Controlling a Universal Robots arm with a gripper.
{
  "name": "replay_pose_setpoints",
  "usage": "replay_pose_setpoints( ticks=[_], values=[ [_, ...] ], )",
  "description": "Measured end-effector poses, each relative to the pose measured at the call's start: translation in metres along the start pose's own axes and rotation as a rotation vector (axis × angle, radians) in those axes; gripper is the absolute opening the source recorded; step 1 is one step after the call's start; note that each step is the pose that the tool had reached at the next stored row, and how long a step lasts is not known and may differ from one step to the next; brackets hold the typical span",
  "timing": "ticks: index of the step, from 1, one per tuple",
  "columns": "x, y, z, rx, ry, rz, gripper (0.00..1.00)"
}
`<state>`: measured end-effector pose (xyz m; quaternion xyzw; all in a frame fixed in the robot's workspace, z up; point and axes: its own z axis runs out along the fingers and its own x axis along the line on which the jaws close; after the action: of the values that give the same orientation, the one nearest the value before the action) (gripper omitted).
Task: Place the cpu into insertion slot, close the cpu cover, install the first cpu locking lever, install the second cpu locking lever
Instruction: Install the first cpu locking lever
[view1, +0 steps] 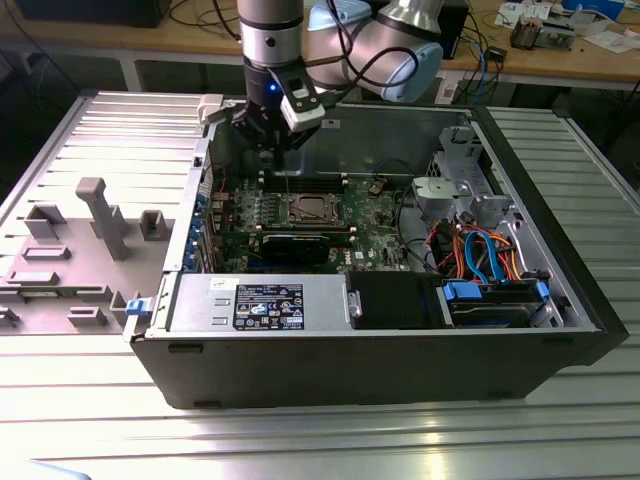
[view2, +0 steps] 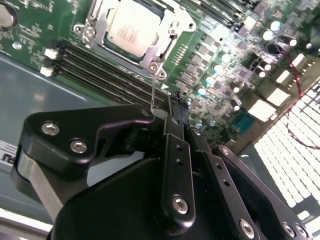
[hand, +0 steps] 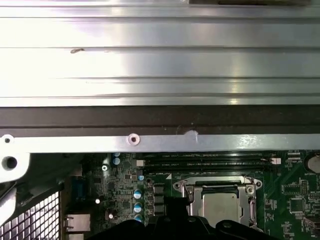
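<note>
A: Since the cpu (view2: 131, 27) already lay flat in the slot (view2: 176, 22), with the cover (view2: 92, 22) down around it, I logged the first two steps as done. Agreed?

B: Agreed, judging by both wrist views. The chip's grey top showed through the cover's window, on the green board (view2: 220, 60) inside the case (view1: 400, 360).

A: Step in hand?

B: A locking lever, I judged; which of the two, I could not tell. A thin wire lever (view2: 152, 87) stood up from the socket corner and ended right at the gripper (view2: 174, 100).

A: Claw state?

B: Fingers were drawn together, no gap between the tips. The lever's end met the claw just beside the tips, and I could not tell whether it was pinched or only resting against a finger.

A: Position overall?

B: In the exterior view the gripper hung above the board, just behind the socket, near the case's back wall.

A: What did the lever work call for?

B: My estimate: swinging the wire down beside the cover and tucking it under its catch, without the thin rod slipping off.
</note>
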<state>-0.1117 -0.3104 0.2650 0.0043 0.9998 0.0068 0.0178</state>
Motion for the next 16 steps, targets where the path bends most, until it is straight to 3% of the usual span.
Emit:
replay_pose_setpoints(
  ticks=[6,16],
  values=[
    [-0.0163,0.0009,0.0035,0.0001,0.0,0.0,0.11],
    [-0.0176,0.0008,0.0039,0.0001,0.0,0.0,0.11]
  ],
)
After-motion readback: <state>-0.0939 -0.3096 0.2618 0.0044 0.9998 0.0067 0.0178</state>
